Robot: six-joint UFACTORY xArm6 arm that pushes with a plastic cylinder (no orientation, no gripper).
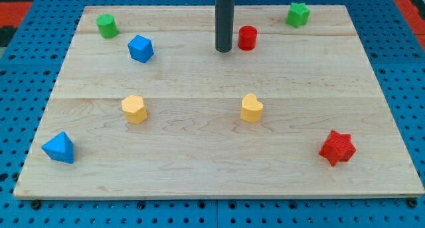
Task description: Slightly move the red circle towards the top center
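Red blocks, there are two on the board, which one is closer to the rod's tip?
The red circle, near the view's top, just right of my tip. The red star sits far off at the view's lower right.

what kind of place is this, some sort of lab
Probably a robotics lab bench. A wooden board lies on a blue perforated mounting surface, small coloured blocks such as the red circle are scattered on it, and my tip stands just left of that circle.

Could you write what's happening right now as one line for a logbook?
task: nudge red circle toward top center | my tip: just at the circle's view-left, small gap | board: other blocks apart
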